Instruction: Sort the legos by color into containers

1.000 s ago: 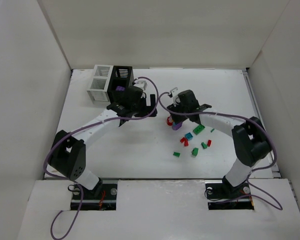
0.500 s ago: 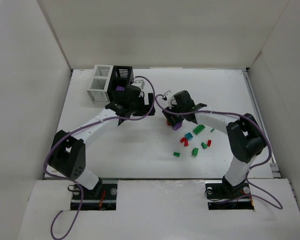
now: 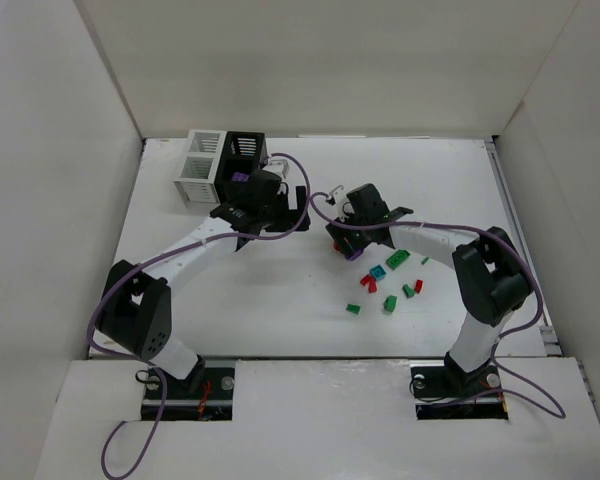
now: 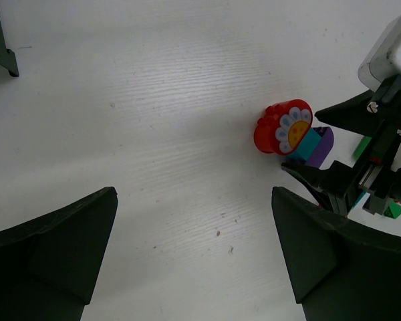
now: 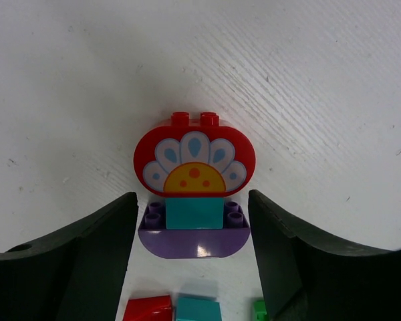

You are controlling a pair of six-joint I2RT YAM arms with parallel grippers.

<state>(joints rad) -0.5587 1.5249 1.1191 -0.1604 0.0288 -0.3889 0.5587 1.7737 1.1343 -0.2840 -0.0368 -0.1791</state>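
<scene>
Holds R hand (image 5: 192,204) low, splayed astride flower lego stack (image 5: 194,167). Hovers L hand (image 4: 194,200) nearby, splayed too, empty.

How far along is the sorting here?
Done: little to see; a purple bit shows at the black box, in or out unclear. In hand: the right pincer straddles a red, teal and purple stack; grip unclear. The left pincer is open and empty. Left: several loose legos unsorted, plus that stack.
</scene>
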